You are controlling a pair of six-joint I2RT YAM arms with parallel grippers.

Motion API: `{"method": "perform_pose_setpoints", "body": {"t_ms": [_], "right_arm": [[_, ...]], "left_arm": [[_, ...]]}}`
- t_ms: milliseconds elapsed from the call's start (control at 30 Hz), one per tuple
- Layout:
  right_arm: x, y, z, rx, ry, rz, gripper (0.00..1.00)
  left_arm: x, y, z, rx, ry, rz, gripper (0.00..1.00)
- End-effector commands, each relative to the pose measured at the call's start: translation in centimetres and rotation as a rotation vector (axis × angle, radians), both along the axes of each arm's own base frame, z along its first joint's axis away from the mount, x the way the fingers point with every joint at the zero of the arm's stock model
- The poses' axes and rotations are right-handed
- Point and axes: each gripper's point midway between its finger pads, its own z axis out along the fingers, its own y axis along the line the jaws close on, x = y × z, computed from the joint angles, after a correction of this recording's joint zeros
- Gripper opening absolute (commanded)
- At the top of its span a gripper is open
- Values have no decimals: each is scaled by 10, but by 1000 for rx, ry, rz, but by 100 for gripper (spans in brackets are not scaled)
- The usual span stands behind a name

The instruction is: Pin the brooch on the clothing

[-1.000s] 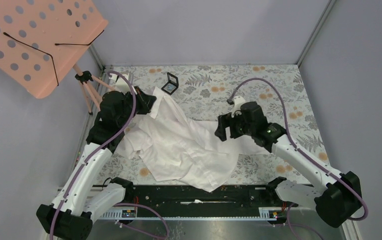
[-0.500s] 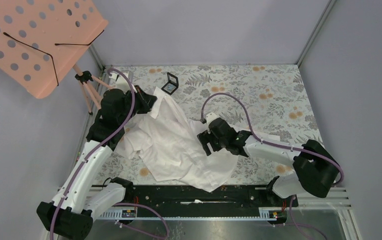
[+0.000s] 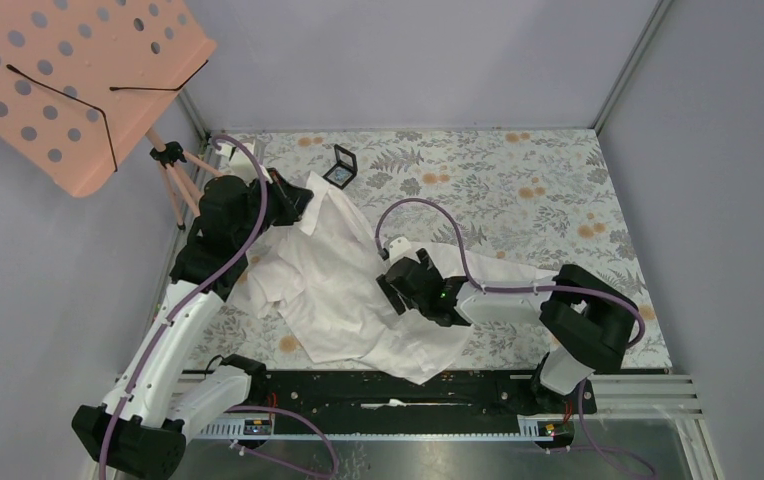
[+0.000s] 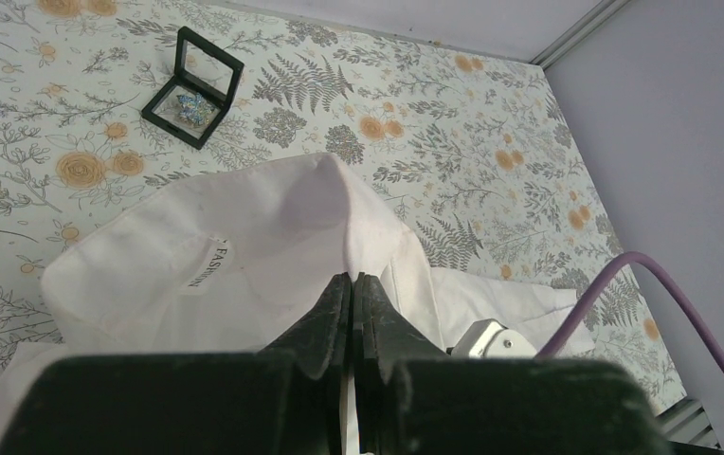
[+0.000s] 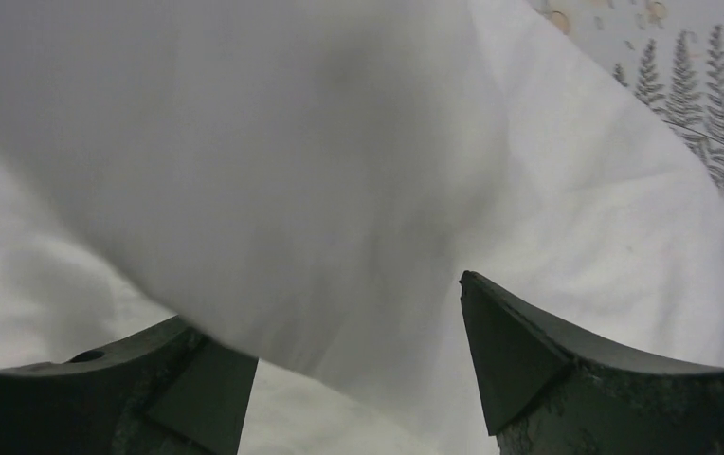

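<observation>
Quick note from the control desk. My left gripper [image 4: 351, 284] is clenched on the collar [image 4: 273, 209] of the shirt [image 3: 338, 290], holding that far end up in the air. My right gripper [image 5: 325, 308] is wide open, hanging low over the rumpled middle of the shirt with white cloth filling the gap between its fingers. I can't tell if the tips are touching fabric yet.

The brooch [image 4: 190, 106] isn't in play. It's sitting in the little black case [image 4: 171, 129] at the far side of the table [image 3: 558, 190], just past the collar.

My read is that this step is getting the shirt flat. I'd drop the right fingers onto one raised crease, pinch only the top layer, then pull gently away from the left hand. If it bites too deep it'll grab both layers and drag the whole bundle. If it pulls too hard, the collar could slip out.
</observation>
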Motion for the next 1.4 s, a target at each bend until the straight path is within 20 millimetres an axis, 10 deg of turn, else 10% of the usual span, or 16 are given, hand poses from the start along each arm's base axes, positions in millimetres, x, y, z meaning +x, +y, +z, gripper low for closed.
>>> {"method": "perform_pose_setpoints", "body": {"t_ms": [0,267,500,733,1000,1367], "right_arm": [[28,-18,17,-49,-135,-190,77],[27,-65,24,-108,-219,-346,51],[35,-99,42,-176,-280,-443,0],[54,-142,165,-123,-486,-528,0],[33,-177,324,-84,-697,-378,0],[-24,-215,437,83,-777,-191,0]], "left_arm": [[2,4,40,-33,-99,23,0],[3,14,47,-16,-126,73,0],[3,26,57,17,-167,123,0],[-6,50,99,111,-367,199,0],[-51,42,195,172,-704,77,0],[-139,30,295,176,-977,-105,0]]}}
